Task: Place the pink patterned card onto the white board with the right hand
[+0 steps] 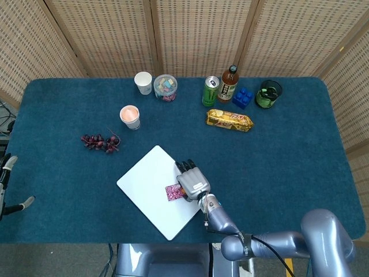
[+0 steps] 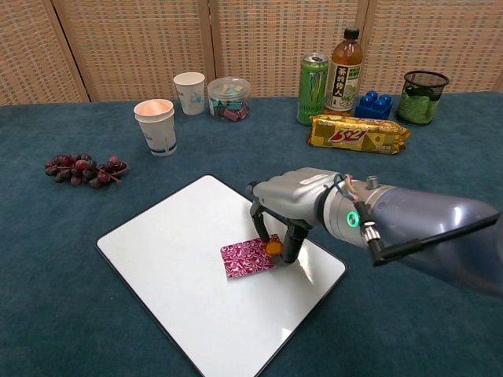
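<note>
The pink patterned card lies flat on the white board, near the board's right corner. My right hand hovers over the card's right end with a small orange object held between its thumb and finger. The orange object touches the card's right edge; the card is not lifted. From the head camera, the same hand covers part of the card on the board. My left hand shows only at the far left edge, off the table, fingers apart and holding nothing.
Grapes lie left of the board, with a paper cup behind them. Along the back stand another cup, a plastic jar, a green can, a bottle, blue blocks and a mesh cup. A snack packet lies in front.
</note>
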### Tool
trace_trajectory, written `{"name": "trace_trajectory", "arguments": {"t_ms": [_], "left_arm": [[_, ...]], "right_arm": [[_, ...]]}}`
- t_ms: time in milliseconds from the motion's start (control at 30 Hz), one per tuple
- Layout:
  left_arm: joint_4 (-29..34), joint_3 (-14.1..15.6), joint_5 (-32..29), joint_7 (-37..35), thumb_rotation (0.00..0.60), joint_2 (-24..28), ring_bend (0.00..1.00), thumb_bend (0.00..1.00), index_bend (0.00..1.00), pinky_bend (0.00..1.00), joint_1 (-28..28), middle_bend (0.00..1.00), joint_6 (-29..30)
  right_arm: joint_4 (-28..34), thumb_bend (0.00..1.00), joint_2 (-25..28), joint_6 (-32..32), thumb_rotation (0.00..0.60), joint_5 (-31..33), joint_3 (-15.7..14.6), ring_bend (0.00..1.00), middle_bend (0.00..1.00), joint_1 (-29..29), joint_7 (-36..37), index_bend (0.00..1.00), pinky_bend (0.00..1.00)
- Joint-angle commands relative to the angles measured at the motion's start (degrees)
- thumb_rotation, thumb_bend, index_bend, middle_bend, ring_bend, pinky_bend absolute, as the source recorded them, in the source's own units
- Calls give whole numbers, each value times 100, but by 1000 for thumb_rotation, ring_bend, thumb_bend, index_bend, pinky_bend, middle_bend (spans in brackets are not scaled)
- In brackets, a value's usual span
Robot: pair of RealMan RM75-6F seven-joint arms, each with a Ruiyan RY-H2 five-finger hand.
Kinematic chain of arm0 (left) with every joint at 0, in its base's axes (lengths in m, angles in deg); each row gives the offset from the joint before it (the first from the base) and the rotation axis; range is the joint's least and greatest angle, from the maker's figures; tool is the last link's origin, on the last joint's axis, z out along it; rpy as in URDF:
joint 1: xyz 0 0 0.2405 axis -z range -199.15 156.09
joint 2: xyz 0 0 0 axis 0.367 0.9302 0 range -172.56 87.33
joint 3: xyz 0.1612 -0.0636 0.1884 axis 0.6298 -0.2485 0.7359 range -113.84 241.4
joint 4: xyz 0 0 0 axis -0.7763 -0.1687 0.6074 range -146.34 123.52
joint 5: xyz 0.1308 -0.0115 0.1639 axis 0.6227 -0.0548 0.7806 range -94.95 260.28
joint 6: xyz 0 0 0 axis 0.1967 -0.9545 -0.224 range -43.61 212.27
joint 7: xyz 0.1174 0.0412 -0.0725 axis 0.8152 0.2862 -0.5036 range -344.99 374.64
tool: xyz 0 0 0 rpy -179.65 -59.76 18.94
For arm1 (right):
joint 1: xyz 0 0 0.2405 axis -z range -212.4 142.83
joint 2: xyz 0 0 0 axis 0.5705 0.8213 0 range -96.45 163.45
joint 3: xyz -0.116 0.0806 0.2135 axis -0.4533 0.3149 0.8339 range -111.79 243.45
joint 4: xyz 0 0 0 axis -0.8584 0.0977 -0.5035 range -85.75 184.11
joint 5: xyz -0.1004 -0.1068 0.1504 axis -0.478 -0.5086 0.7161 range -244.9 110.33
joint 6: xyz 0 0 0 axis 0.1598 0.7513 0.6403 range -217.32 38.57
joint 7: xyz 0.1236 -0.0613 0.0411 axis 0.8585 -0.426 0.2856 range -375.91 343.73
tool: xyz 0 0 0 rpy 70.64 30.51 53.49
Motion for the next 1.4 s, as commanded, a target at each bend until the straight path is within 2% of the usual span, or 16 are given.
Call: {"name": "trace_trajectory", "arguments": {"t_ms": [33,200,300,367,467,533,767,867,1000,1167,1300,1400], "left_arm": [[2,2,6,-8,600,3,0,0,0,0,-1,0,5],[19,9,22,14,600,2,0,0,0,0,-7,0,28],[23,13,25,33,600,-3,0,0,0,0,-9,0,32],[26,12,28,36,600,-5,0,0,0,0,-10,0,41],[18,11,34,31,600,-9,0,0,0,0,-11,0,51],[15,10,27,19,600,-8,0,0,0,0,-9,0,42],[13,11,36,-2,600,-4,0,0,0,0,-12,0,56],[10,20,46,1,600,-6,0,0,0,0,-15,0,57],[10,27,72,-5,600,-8,0,0,0,0,-18,0,79],[-21,38,110,10,600,-31,0,0,0,0,-15,0,98],[-31,58,174,40,600,-53,0,0,0,0,-26,0,155],[-33,67,223,46,600,-61,0,0,0,0,-54,0,240]], "right_arm": [[-9,388,-33,81,600,60,21,0,28,-44,-5,651,0],[35,362,-19,139,600,147,15,0,26,-81,11,638,0],[70,142,0,131,600,241,1,0,10,-107,6,448,0],[110,3,13,125,600,349,-3,0,0,-122,-10,220,0],[175,0,22,130,600,457,35,0,0,-159,13,50,0],[190,0,12,173,600,456,91,0,0,-173,82,9,0],[524,0,303,374,600,239,229,0,0,-136,291,0,0],[802,0,654,521,600,34,246,0,0,-27,396,0,0],[1183,0,1294,716,600,-537,112,0,0,309,744,0,0],[1290,0,2309,1151,600,-1998,-406,0,0,1168,1774,0,0],[901,0,2782,1677,600,-3119,-867,0,0,1931,2876,0,0],[484,0,2971,2090,600,-3693,-1143,0,0,2463,3666,0,0]]}}
